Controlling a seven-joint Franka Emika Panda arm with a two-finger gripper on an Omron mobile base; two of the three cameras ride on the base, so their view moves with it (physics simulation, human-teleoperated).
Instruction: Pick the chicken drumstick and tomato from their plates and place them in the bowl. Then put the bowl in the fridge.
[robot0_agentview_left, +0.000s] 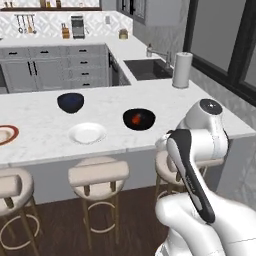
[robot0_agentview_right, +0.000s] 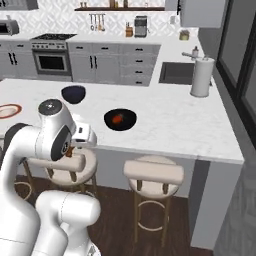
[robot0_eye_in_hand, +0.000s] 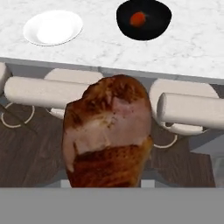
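Browned drumstick held aloft, tomato in black bowl

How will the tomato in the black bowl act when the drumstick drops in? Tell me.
The tomato is round and smooth, so a knock would probably roll it. The bowl's raised wall should likely keep it in. The drumstick looks bigger than it and may shove it aside.

Even bright rendered light, soft shadows, no glare; pics slightly blurry, low-res.
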